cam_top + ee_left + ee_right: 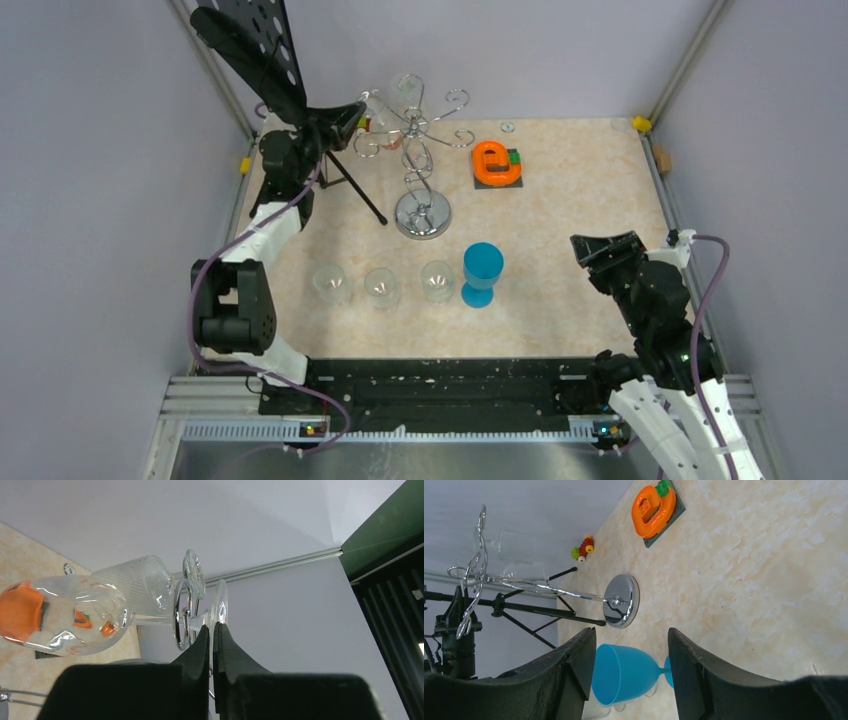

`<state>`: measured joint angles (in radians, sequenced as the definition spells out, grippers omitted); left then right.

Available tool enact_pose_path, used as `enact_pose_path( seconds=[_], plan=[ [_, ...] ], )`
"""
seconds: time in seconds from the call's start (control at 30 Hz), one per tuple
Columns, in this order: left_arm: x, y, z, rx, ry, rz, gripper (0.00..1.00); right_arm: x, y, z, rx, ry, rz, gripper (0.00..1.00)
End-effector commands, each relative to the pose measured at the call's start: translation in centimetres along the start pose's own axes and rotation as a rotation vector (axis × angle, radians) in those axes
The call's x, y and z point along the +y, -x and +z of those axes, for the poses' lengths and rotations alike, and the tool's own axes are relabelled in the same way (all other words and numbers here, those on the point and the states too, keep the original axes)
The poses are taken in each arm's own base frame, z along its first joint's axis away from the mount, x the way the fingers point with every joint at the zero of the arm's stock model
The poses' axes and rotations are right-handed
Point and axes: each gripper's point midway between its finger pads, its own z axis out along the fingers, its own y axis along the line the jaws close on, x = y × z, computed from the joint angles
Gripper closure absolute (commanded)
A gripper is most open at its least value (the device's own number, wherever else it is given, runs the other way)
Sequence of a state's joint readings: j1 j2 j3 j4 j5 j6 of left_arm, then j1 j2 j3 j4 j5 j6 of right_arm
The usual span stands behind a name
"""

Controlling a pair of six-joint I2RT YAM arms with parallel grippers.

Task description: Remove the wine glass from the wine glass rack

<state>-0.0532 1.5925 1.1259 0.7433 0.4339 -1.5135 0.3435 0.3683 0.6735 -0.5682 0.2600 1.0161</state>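
The chrome wine glass rack (pixel 421 150) stands at the back of the table on its round mirrored base (pixel 422 213). A clear wine glass (pixel 65 615) hangs on its left hook arm (pixel 178 615), and its foot (pixel 220 602) is pinched between my left fingertips. My left gripper (pixel 212 626) is shut on that foot, at the rack's top left (pixel 352 118). A second, patterned glass (pixel 142 582) hangs behind it. My right gripper (pixel 631 645) is open and empty at the right of the table (pixel 600 250), far from the rack (pixel 524 582).
A black tripod music stand (pixel 260 55) rises at the back left, right beside my left arm. A blue goblet (pixel 482 272) and three clear glasses (pixel 382 287) stand in a row in front of the rack. An orange toy on a dark plate (pixel 496 163) lies to the right of the rack.
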Motion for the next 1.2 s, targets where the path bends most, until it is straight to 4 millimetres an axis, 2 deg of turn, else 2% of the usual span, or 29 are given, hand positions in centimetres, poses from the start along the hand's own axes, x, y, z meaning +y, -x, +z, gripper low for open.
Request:
enact_pose_path(
  seconds=[0.0,0.3,0.57,0.73,0.97,1.17],
  plan=[
    [-4.5,-0.4,-1.6,-0.013,-0.063,0.083,1.00,0.5,0.4,-0.2,-0.015,0.024,0.010,0.44],
    [-5.7,-0.1,-3.6,-0.074,-0.006,0.147,1.00,0.8,0.4,-0.3,-0.012,0.042,0.011,0.44],
    [-5.6,0.2,-5.6,-0.122,0.081,0.211,1.00,1.1,0.3,-0.2,-0.007,0.058,0.016,0.41],
    [-4.7,0.2,-7.8,-0.158,0.163,0.280,1.00,1.7,-0.1,0.1,0.007,0.088,0.019,0.37],
    [-5.2,-0.6,-9.9,-0.145,0.202,0.347,1.00,2.5,-0.7,0.8,0.037,0.120,0.009,0.36],
    [-5.4,-1.2,-12.2,-0.151,0.241,0.393,1.00,3.5,-0.4,1.0,0.033,0.156,-0.026,0.34]
  ],
)
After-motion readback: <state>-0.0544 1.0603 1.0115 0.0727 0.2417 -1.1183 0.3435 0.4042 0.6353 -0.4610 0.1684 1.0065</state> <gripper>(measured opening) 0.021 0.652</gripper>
